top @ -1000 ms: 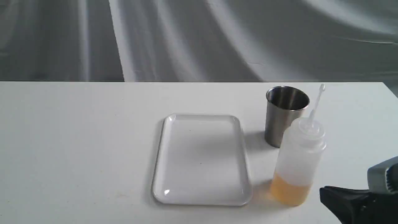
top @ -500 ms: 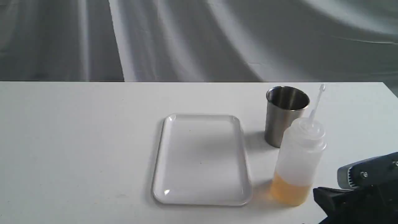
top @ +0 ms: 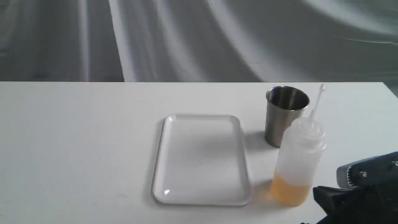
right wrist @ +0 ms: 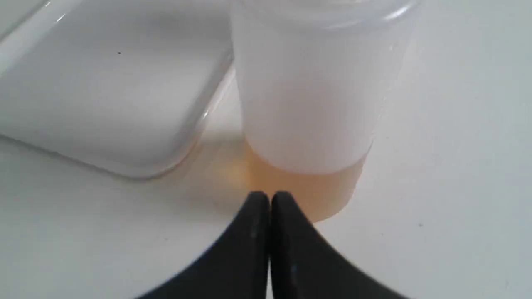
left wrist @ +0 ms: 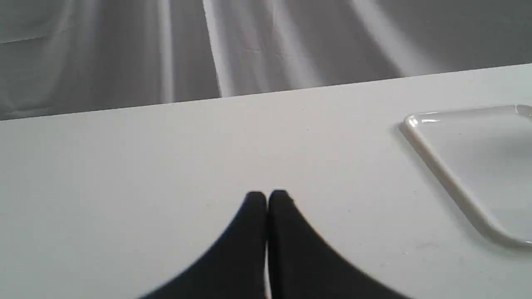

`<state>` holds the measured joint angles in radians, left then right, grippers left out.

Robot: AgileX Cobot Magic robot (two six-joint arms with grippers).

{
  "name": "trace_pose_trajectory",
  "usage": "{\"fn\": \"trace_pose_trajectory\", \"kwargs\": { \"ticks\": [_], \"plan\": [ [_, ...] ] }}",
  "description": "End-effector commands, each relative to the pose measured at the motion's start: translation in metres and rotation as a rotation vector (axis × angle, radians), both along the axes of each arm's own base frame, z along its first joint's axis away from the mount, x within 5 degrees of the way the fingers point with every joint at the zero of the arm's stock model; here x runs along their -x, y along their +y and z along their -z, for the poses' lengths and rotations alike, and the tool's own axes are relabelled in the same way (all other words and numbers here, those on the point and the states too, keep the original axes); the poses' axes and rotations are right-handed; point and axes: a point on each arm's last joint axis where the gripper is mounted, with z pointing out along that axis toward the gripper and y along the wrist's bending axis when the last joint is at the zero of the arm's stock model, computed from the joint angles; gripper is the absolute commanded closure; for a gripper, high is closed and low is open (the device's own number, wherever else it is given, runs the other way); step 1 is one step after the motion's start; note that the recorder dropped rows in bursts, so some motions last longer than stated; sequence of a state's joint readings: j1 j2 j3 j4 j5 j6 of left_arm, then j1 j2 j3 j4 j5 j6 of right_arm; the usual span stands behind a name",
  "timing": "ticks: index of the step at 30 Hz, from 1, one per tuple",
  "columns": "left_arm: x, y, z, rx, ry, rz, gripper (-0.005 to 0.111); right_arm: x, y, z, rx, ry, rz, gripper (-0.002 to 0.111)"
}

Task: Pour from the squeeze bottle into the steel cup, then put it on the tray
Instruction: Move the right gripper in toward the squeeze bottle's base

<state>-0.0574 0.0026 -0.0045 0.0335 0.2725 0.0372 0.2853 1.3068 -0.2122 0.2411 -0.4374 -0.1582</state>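
The squeeze bottle, whitish with amber liquid at its bottom and a thin nozzle, stands upright on the table right of the tray. Just behind it stands the steel cup, upright. My right gripper hovers low at the bottle's right, near its base, shut and holding nothing. The right wrist view has the shut right gripper pointing at the squeeze bottle, close to its amber base, with a corner of the tray beside it. My left gripper is shut over bare table, the tray off to one side.
A white table carries everything, with its far edge against a grey draped cloth backdrop. The table's right corner lies behind the cup and bottle.
My right arm has edged left toward the bottle's base and turned a little, mostly in the first half second. Bottle, cup and tray have not moved.
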Motion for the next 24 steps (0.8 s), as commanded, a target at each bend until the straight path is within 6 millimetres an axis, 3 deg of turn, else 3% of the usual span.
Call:
{"fn": "trace_pose_trajectory", "kwargs": {
  "ticks": [1,4,9,14,17,24],
  "plan": [
    [0.0000,-0.0004,0.0007,0.004,-0.005,0.006,0.107,0.0019,-0.0017,0.0025,0.006,0.021,0.005,0.102],
    [0.0000,-0.0004,0.0007,0.005,-0.005,0.005,0.107,0.0021,-0.0017,0.0028,0.006,0.026,0.005,0.089],
    [0.0000,-0.0004,0.0007,0.005,-0.005,0.005,0.107,0.0022,-0.0017,0.0029,0.006,0.028,0.005,0.051],
    [0.0000,-0.0004,0.0007,0.005,-0.005,0.005,0.107,0.0022,-0.0017,0.0029,-0.004,0.029,0.011,0.021],
    [0.0000,-0.0004,0.0007,0.002,-0.005,0.006,0.107,0.0023,-0.0010,0.0029,0.006,0.027,-0.004,0.015],
    [0.0000,-0.0004,0.0007,0.002,-0.005,0.006,0.107,0.0009,-0.0006,0.0008,0.011,-0.003,-0.014,0.014]
  ]
}}
